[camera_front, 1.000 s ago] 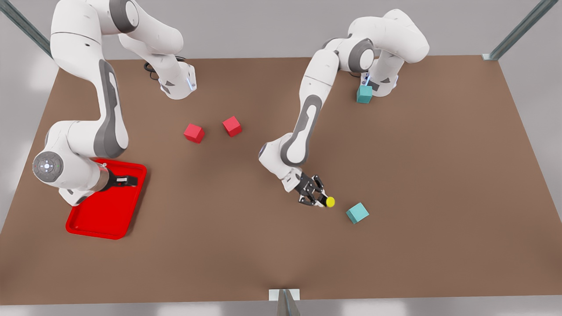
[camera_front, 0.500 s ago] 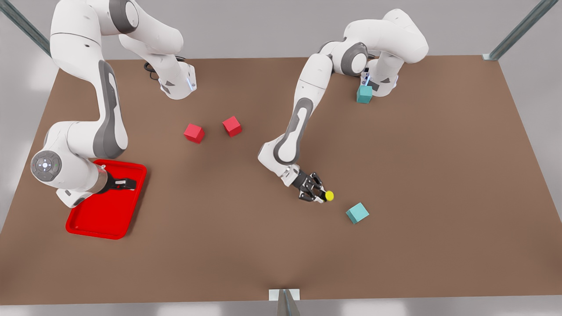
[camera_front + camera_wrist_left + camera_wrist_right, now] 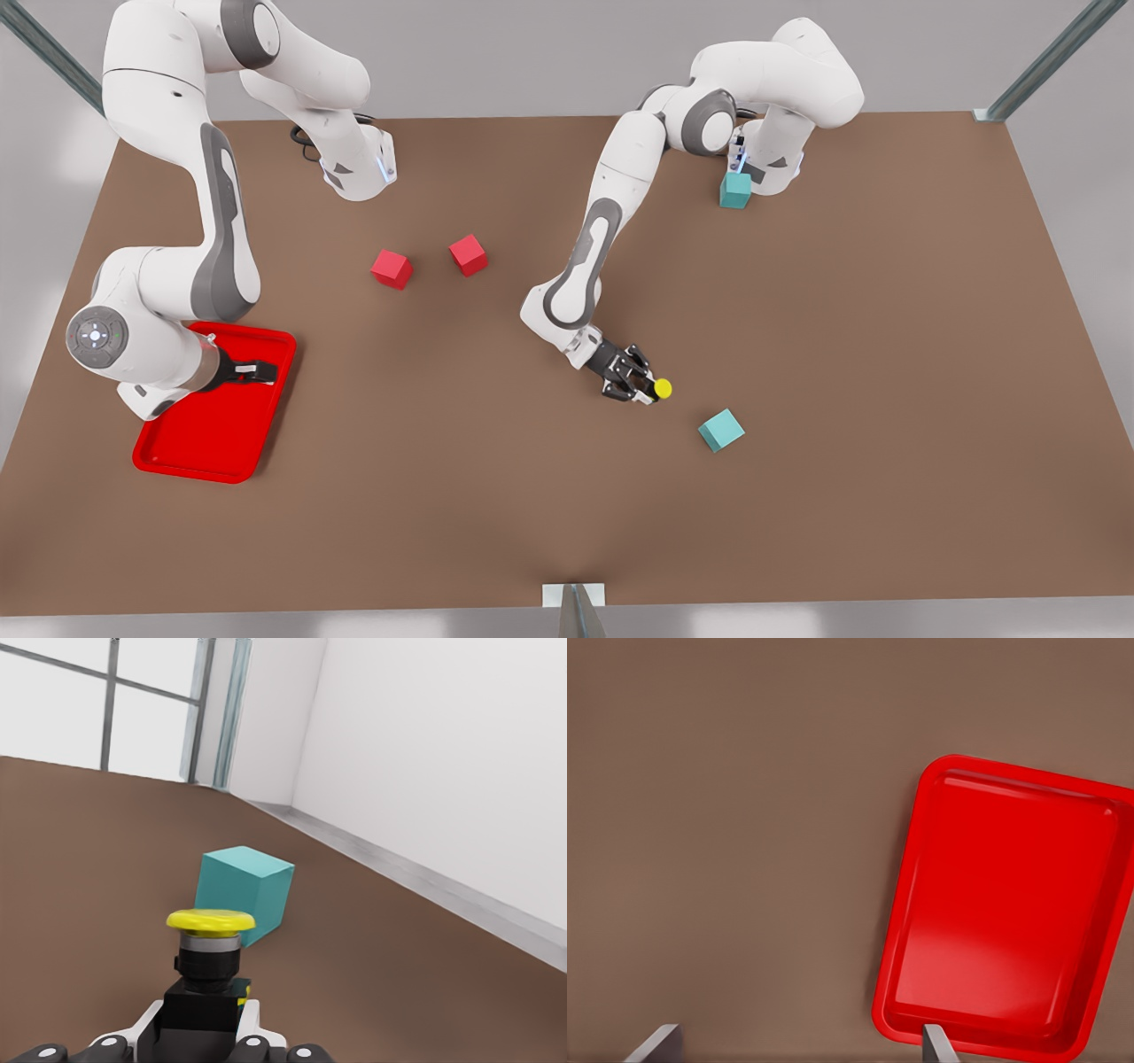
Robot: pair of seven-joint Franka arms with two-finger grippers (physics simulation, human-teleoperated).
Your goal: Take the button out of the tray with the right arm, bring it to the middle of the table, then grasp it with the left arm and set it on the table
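Note:
The button (image 3: pixel 663 388), a yellow cap on a dark body, is held in my left gripper (image 3: pixel 645 390) just right of the middle of the brown table (image 3: pixel 868 354). In the left wrist view the fingers (image 3: pixel 252 1028) are shut on the button's black body (image 3: pixel 208 988), and its cap points away from the palm. Whether the button touches the table I cannot tell. On the front view's left, my right gripper (image 3: pixel 261 368) hovers open over the red tray (image 3: pixel 204 443). The right wrist view shows the tray (image 3: pixel 1010 904) with nothing in it and the fingertips (image 3: pixel 935 1041) wide apart.
A teal cube (image 3: pixel 721 430) lies close beyond the button, seen right behind it in the left wrist view (image 3: pixel 244 895). Two red cubes (image 3: pixel 391 268) (image 3: pixel 468 254) sit left of centre. Another teal cube (image 3: pixel 734 190) stands by the far arm's base.
My left gripper has carried the button a little farther up the front view, away from the near teal cube. The right gripper has stayed open over the tray.

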